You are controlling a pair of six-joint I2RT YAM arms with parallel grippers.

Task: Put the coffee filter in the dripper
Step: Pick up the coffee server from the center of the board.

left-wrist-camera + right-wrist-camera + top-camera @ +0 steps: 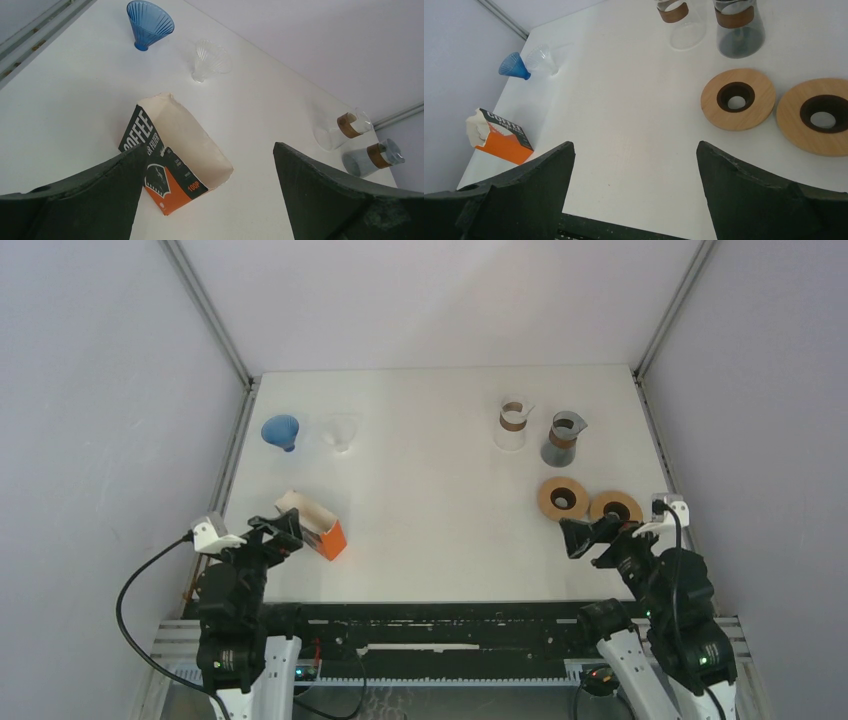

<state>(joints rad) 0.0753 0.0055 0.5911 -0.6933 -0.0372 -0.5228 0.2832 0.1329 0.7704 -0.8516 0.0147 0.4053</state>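
Top external showed your left gripper (pixel 283 532) and right gripper (pixel 585 535) wide open, empty. Filter box (pixel 312 524) lay at 8 o'clock, just beside the left one; blue dripper (pixel 281 430) and clear dripper (pixel 341 430) stood at 10. You likely needed to approach its opening squarely and pinch one filter only.

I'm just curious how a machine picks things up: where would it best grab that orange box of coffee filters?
Probably across the box, on its two long sides near the middle, coming down from above. It lies flat with its torn-open side facing up, so the long sides are free. The open left gripper is nearest.
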